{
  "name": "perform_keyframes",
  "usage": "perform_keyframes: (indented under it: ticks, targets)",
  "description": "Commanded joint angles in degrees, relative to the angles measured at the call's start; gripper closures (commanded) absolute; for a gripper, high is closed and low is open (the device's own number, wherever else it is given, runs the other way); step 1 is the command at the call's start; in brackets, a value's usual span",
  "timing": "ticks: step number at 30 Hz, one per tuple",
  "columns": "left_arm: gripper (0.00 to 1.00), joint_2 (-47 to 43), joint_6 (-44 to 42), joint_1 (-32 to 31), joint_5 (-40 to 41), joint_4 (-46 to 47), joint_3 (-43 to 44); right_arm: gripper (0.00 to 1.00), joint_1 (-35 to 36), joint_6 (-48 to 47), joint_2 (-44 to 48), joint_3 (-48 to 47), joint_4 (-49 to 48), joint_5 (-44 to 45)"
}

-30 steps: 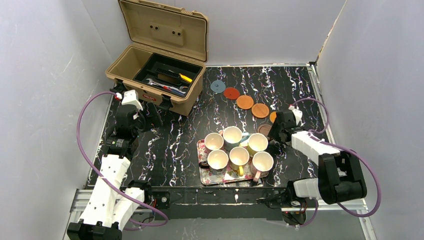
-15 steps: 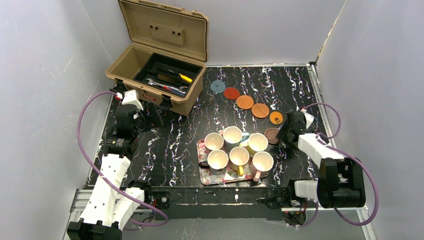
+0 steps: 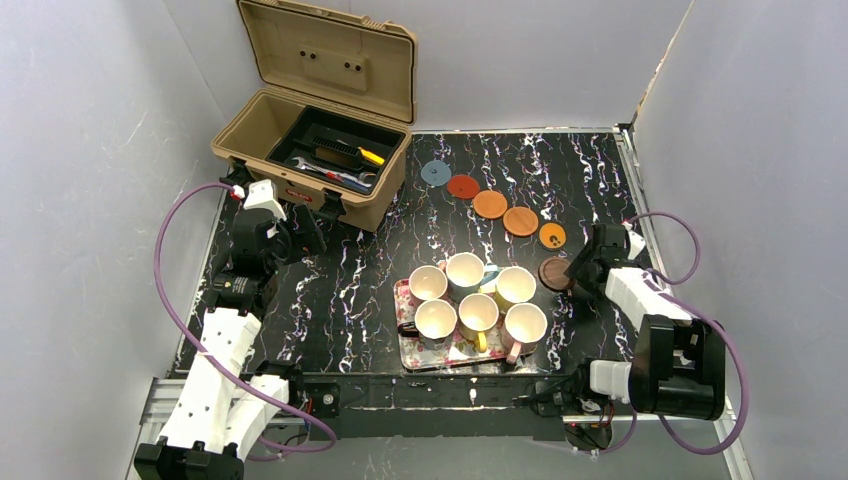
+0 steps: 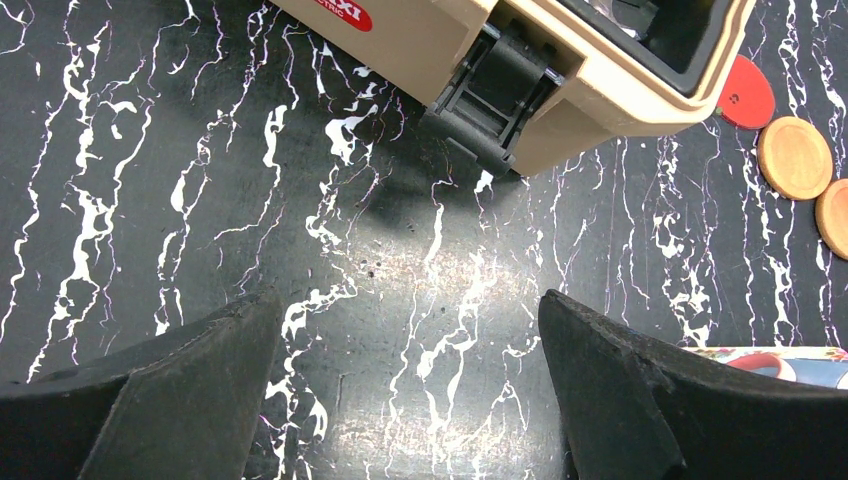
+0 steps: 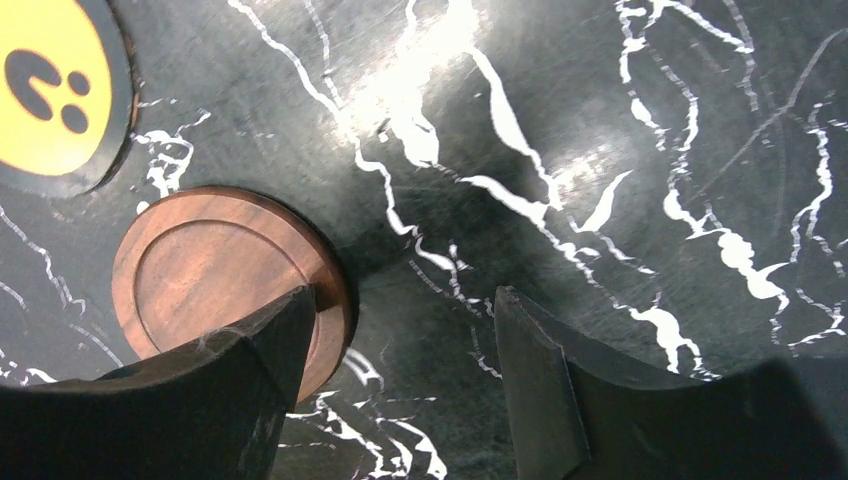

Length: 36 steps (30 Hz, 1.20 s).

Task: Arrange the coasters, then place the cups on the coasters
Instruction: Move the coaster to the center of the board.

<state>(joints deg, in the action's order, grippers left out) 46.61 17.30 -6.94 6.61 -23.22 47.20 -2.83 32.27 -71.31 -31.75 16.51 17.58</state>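
Several coasters lie in a diagonal row: blue-grey [image 3: 436, 172], red [image 3: 463, 186], orange [image 3: 490, 204], orange-brown [image 3: 520, 221] and yellow-orange [image 3: 552, 236]. A dark brown coaster [image 3: 554, 273] lies flat just below the row's end. Several cups [image 3: 479, 313] stand packed together on the floral tray [image 3: 406, 352]. My right gripper [image 5: 405, 300] is open over bare table just right of the dark brown coaster [image 5: 215, 275], its left finger overlapping the disc's rim. My left gripper [image 4: 410, 310] is wide open and empty over bare table near the toolbox.
An open tan toolbox [image 3: 315, 140] with tools stands at the back left; its latch corner [image 4: 500, 100] is just ahead of my left gripper. The red coaster [image 4: 745, 92] and an orange one [image 4: 795, 157] show at that view's right edge. Grey walls enclose the table.
My right arm has drawn back to the right, uncovering the yellow-orange coaster. The dark brown coaster has shifted a little right, and the right jaws have widened. The left arm is unmoved.
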Motion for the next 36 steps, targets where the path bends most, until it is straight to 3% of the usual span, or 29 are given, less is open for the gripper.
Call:
perform_keyframes:
  ticks: [1,16,25,28,36]
  targets:
    - [0.02,-1.15,0.31,-0.07,-0.37,-0.89,-0.36,0.26,-3.56,-2.44,-0.68,-0.33,3.00,-0.57]
    - [0.02,-1.63,0.52,-0.09,-0.94,-0.86,-0.52,0.25,-8.44,-4.29,4.66,-2.70,6.19,-4.75]
    - [0.02,-1.92,0.61,-0.09,-1.21,-0.79,-0.48,0.07,-8.06,-6.69,13.79,-2.08,10.65,-12.31]
    - [0.02,-2.00,0.66,-0.10,-1.26,-0.78,-0.54,0.02,-6.26,-5.62,14.63,-2.09,11.76,-12.09]
    - [0.02,-2.39,0.73,-0.08,-1.38,-0.77,-0.60,0.01,4.54,-0.95,11.23,-2.89,14.76,-4.28]
